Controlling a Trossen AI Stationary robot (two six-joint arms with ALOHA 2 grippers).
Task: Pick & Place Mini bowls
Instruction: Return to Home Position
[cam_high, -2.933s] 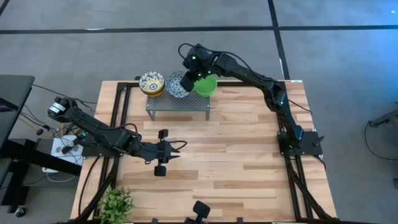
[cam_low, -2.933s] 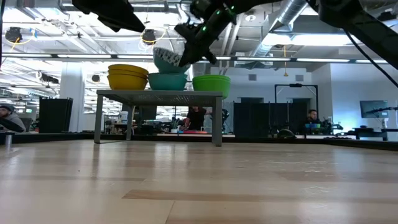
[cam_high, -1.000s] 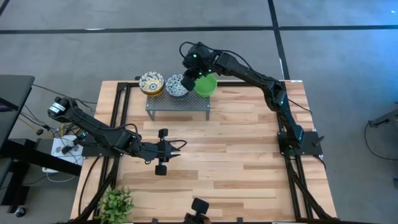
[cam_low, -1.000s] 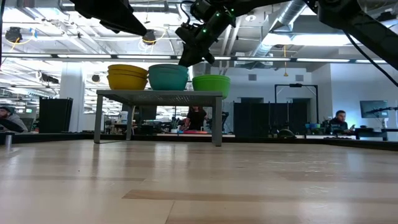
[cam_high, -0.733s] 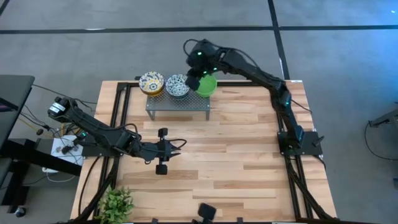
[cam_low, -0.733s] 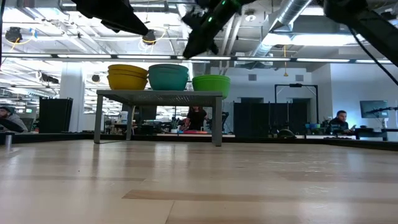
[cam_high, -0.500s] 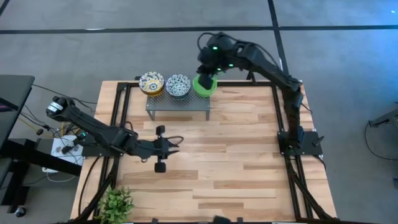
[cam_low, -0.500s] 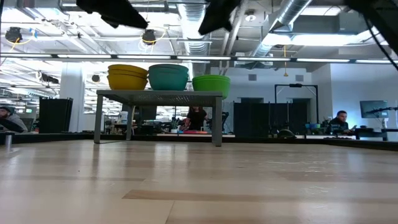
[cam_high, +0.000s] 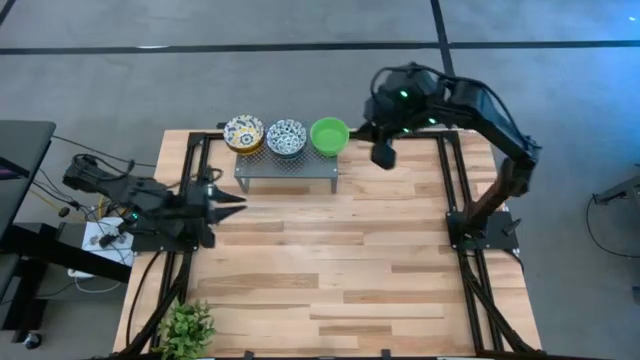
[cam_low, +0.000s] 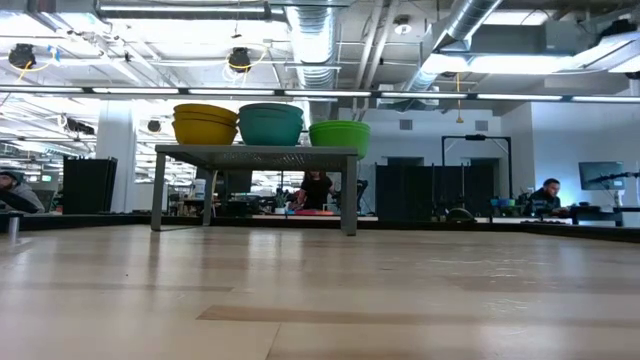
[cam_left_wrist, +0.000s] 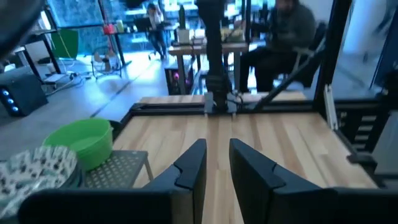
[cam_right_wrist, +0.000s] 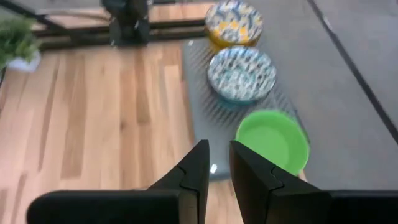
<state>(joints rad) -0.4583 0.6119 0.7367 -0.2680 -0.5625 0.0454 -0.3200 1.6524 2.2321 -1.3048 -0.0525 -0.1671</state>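
The mini bowls sit in three stacks side by side on the grey perforated stand (cam_high: 285, 165) at the table's far edge. They are the yellow patterned stack (cam_high: 244, 133), the blue-and-white stack (cam_high: 287, 137) and the plain green stack (cam_high: 329, 136). From the low view the stacks read as yellow (cam_low: 205, 123), teal-sided (cam_low: 271, 123) and green (cam_low: 339, 133). My right gripper (cam_high: 382, 157) (cam_right_wrist: 219, 158) hangs high, to the right of the stand, slightly open and empty. My left gripper (cam_high: 232, 203) (cam_left_wrist: 217, 162) is slightly open near the table's left edge and points across the table, in front of the stand.
A small potted plant (cam_high: 187, 325) stands at the near left corner. Black frame rails (cam_high: 190, 170) run along the table's left and right sides. The wooden top (cam_high: 340, 260) in front of the stand is bare. People sit in the room behind (cam_low: 545, 190).
My right gripper has risen off the blue-and-white stack and swung away toward the table's right edge. That stack stays put on the stand. My left arm has drawn back from the table's middle toward the left edge, and its fingers have stayed slightly open.
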